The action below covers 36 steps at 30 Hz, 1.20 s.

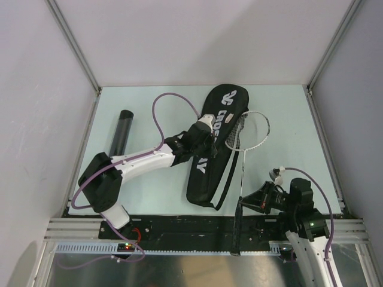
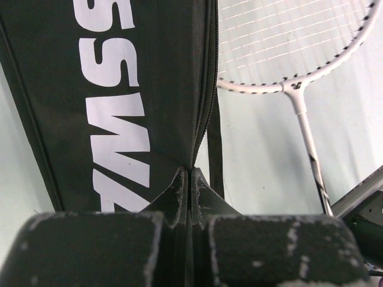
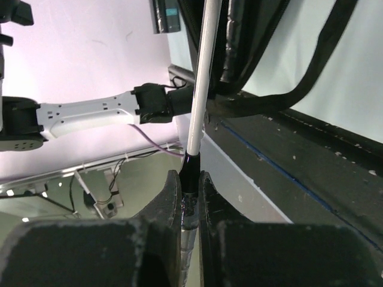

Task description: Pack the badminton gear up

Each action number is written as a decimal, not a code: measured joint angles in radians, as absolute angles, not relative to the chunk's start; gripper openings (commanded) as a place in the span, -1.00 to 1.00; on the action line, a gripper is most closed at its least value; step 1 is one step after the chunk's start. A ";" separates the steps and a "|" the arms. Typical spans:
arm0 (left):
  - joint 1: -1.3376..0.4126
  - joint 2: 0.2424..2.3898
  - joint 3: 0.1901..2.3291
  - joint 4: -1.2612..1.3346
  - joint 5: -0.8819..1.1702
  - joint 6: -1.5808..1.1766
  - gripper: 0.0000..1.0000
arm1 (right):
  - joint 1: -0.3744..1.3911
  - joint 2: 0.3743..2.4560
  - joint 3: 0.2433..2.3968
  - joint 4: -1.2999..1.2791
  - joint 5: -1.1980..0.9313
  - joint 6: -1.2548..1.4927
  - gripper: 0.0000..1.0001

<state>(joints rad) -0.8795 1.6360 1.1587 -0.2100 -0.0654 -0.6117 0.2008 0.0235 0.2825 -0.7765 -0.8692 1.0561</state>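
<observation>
The long black racket bag (image 1: 222,103) lies diagonally in the middle of the table. My left gripper (image 1: 206,128) is over its middle, and in the left wrist view the gripper (image 2: 190,179) is shut on the bag's (image 2: 119,89) zipper edge. A white-framed racket (image 1: 248,131) lies along the bag's right side, its head against the bag's edge; it also shows in the left wrist view (image 2: 287,48). My right gripper (image 1: 242,201) (image 3: 190,185) is shut on the top of its black handle, just below the white shaft (image 3: 200,78). I see only this one racket. The black tube (image 1: 121,134) lies at the left.
The bag's strap (image 1: 224,179) loops out beside the racket shaft and shows in the right wrist view (image 3: 323,54). Metal rails border the table (image 1: 287,107) at the left, right and near edges. The left arm's purple cable (image 1: 158,110) arcs above the table.
</observation>
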 measured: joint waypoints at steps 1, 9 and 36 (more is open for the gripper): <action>-0.879 1.636 1.159 -0.207 -0.063 -0.614 -1.00 | 0.201 0.024 0.277 -0.762 -0.884 1.068 -1.00; -0.879 1.636 1.158 -0.171 -0.026 -0.639 -1.00 | 0.211 0.025 0.226 -0.605 -0.978 1.184 -1.00; -0.896 1.359 0.835 -0.013 0.113 -0.715 -1.00 | 0.457 0.572 0.142 -0.002 -0.842 1.164 -1.00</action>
<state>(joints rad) -0.8963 1.3590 0.8352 -0.0128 0.1127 -0.7151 0.4568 0.5720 0.1417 -0.0017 -0.8417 1.1641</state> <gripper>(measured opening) 0.006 0.076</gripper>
